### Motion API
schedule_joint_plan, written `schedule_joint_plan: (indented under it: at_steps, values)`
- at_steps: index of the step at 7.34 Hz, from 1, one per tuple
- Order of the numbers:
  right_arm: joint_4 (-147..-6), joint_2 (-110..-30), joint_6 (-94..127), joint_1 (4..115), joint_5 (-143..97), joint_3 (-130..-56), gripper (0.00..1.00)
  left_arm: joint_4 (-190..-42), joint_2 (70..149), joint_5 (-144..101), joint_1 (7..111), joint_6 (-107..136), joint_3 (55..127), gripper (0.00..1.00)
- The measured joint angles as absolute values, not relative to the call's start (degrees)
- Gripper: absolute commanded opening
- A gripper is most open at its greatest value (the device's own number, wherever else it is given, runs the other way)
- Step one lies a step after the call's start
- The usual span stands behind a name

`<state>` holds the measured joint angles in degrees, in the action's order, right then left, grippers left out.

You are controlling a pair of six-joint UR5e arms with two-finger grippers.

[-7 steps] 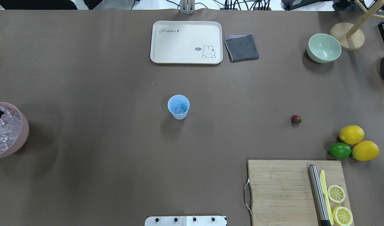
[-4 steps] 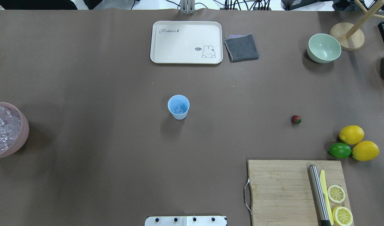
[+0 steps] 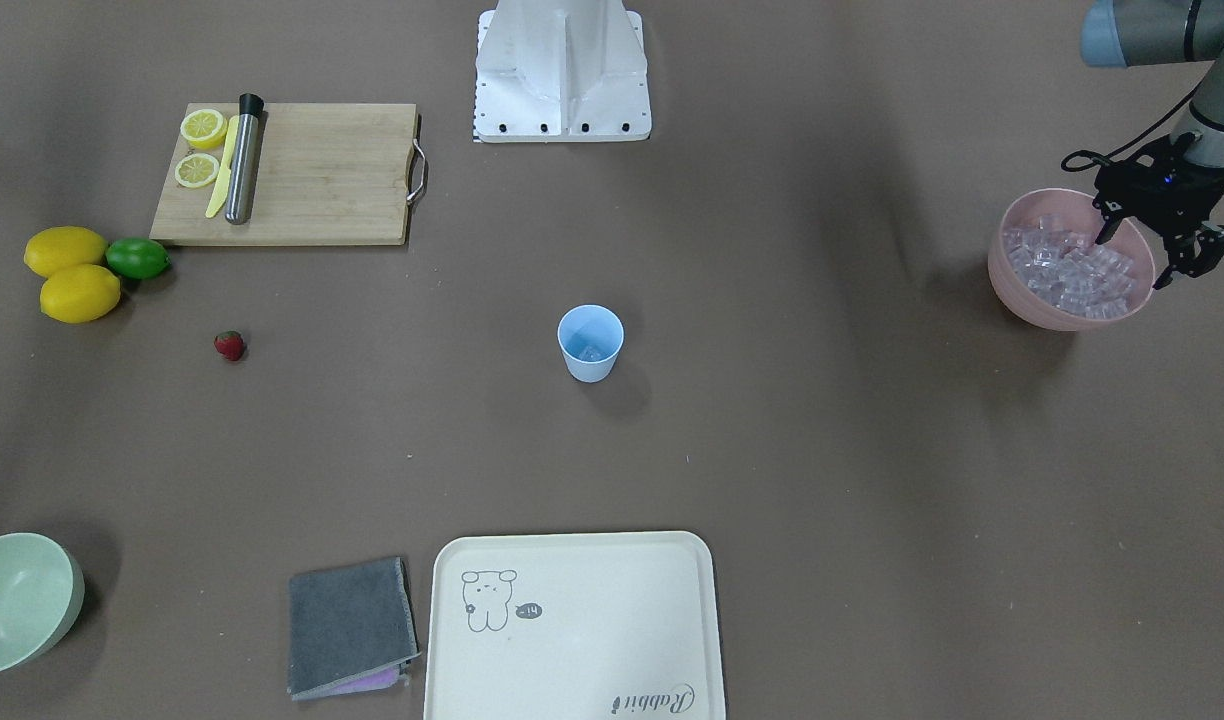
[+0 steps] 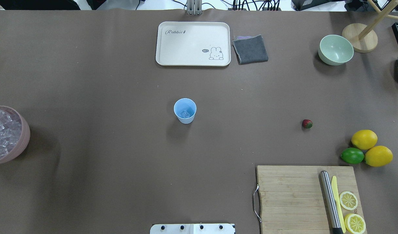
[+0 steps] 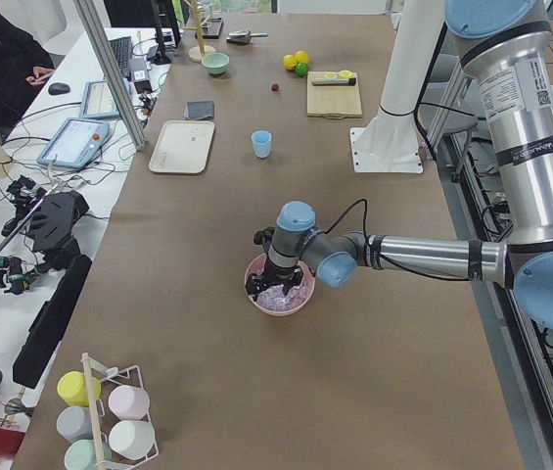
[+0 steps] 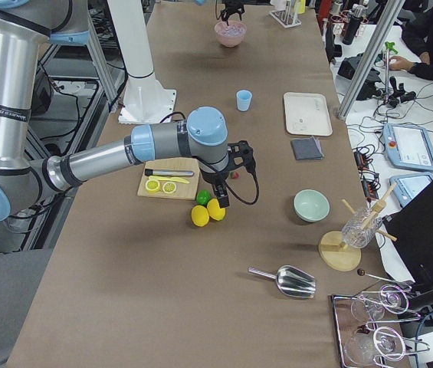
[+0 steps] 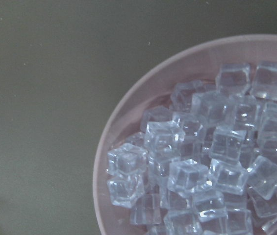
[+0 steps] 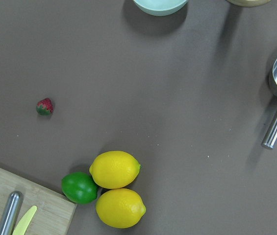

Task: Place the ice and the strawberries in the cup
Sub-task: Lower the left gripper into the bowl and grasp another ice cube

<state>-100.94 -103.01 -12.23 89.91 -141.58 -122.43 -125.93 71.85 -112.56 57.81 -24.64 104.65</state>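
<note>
Left pincer [image 3: 1132, 262] farther from cup [image 3: 588, 368] than before, jaws apart over ice [image 3: 1072, 272].

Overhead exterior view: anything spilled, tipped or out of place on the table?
Nothing stands out. The cup stands upright with ice inside, more cubes sit contained in the pink bowl, and the strawberry lies alone on the table. No stray cubes are visible.
</note>
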Motion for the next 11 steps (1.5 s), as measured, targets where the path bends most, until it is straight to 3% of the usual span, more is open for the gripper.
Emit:
schedule_joint_plan:
  at_steps: [3, 9, 11]
  values:
    - [-101.1, -103.5, -12.2, 89.9, -141.6, -123.1, 0.99, -126.0, 71.4, -113.9, 56.8, -24.5, 104.6, 0.76]
    - [-101.1, -103.6, -12.2, 89.9, -141.7, -123.2, 0.99, -126.0, 71.5, -113.6, 56.2, -24.5, 103.8, 0.71]
    - [-101.1, -103.6, -12.2, 89.9, -141.7, -123.3, 0.99, -126.0, 71.7, -113.7, 56.1, -24.5, 103.6, 0.48]
